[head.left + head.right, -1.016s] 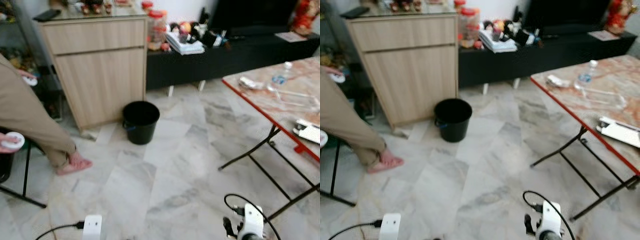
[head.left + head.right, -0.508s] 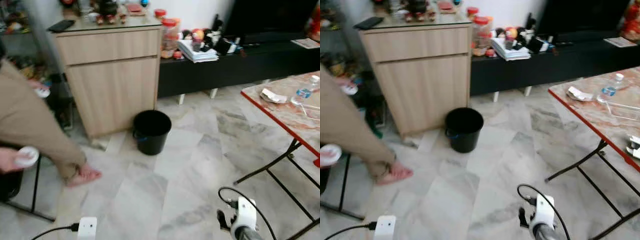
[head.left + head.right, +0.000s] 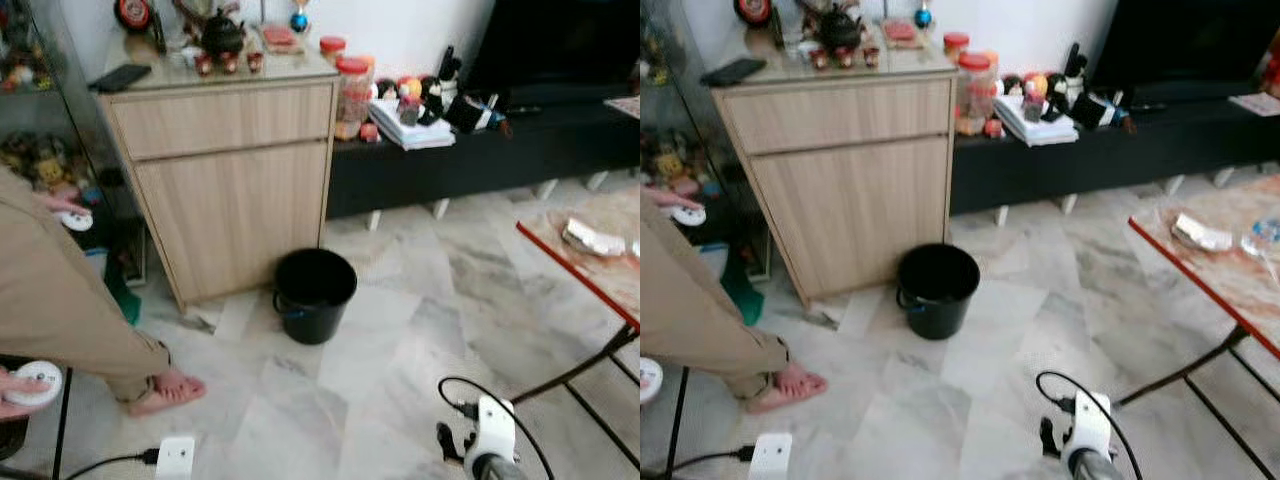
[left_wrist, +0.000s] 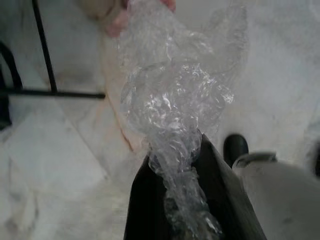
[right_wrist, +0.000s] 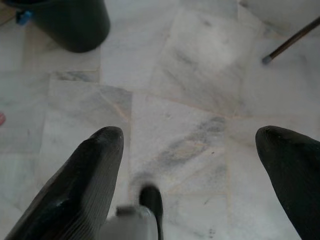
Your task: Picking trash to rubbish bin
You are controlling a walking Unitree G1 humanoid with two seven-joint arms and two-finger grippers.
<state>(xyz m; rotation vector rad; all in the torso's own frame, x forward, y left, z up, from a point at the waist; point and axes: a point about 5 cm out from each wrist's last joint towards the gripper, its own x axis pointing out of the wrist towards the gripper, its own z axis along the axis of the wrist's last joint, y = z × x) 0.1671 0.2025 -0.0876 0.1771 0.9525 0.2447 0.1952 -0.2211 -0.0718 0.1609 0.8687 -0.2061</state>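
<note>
Much open floor (image 3: 400,350) around black bin (image 3: 314,294), seemingly.

Wooden cabinet (image 3: 232,175) beside black TV bench (image 3: 470,150); seated person's foot (image 3: 166,390).

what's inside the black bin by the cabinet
The black bin stands open on the floor beside the wooden cabinet. Its inside reads as plain dark; the bottom is in shadow, so any contents cannot be made out.
</note>
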